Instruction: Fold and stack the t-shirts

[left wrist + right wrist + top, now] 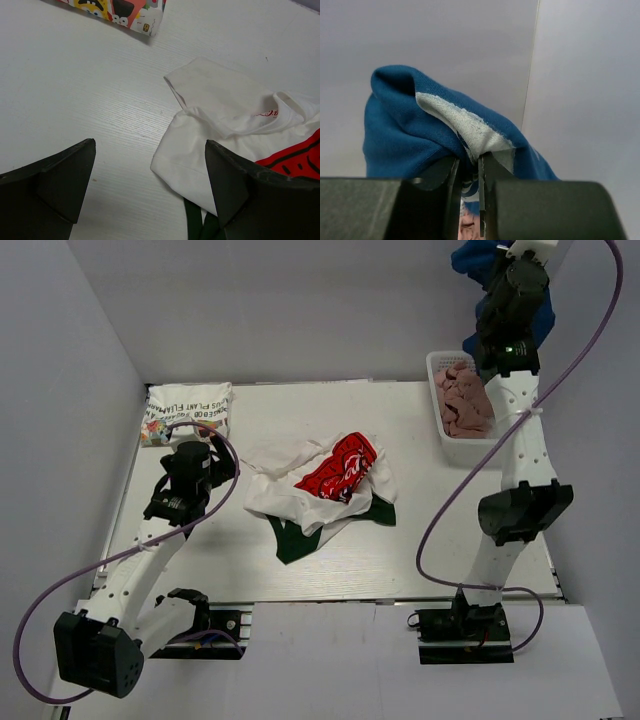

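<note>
A crumpled white t-shirt with a red print and dark green parts (325, 485) lies mid-table; it also shows in the left wrist view (225, 125). A folded white tee with black text and colourful print (188, 408) lies at the far left; its corner shows in the left wrist view (130, 12). My left gripper (205, 455) (150, 185) is open and empty, just left of the crumpled shirt. My right gripper (500, 260) (468, 170) is raised high at the far right, shut on a blue t-shirt (420, 130) that hangs from it (478, 265).
A white mesh basket (437, 400) at the far right holds pinkish-maroon cloth (465, 405), right under the raised right arm. Grey walls enclose the table on three sides.
</note>
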`<state>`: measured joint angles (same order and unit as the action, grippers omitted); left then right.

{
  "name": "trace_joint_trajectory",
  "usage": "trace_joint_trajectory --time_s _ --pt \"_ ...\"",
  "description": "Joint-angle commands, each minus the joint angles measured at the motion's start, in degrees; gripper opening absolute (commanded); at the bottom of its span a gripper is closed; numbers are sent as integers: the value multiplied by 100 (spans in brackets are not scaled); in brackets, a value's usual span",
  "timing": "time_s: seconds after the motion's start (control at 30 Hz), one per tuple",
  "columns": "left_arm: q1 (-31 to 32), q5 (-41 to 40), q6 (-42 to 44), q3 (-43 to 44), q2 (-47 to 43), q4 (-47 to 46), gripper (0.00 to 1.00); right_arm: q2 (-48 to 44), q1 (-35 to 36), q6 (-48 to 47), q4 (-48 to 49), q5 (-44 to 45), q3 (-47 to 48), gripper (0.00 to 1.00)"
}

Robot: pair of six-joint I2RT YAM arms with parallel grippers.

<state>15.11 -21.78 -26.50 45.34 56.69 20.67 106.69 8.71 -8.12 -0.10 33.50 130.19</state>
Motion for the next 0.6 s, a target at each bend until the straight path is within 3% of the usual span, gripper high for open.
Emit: trace_joint_trajectory --time_s 0.0,0.17,0.27,0.3,0.33,0.43,0.57 --pt "-26 -142 75 -8 -52 16 100 430 -510 500 19 -1043 -186 0" --pt "-26 -195 75 -8 0 -36 100 965 -1186 1286 28 -2439 -1345 0" --pt "-26 -195 75 45 61 -36 100 1606 -1371 1524 -752 -2751 -1260 0" --pt "-26 -195 75 97 62 -36 100 1670 -1424 1594 -929 -2656 -1207 27" --pt "-26 -195 75 98 62 33 100 1749 -1425 1690 -1253 -2551 -1015 90" --pt "-26 -134 75 150 115 87 100 1706 -1416 1489 -1800 -2567 -829 90" --pt "-26 -63 75 150 115 148 100 591 -1075 1120 -1687 -2568 -1530 90"
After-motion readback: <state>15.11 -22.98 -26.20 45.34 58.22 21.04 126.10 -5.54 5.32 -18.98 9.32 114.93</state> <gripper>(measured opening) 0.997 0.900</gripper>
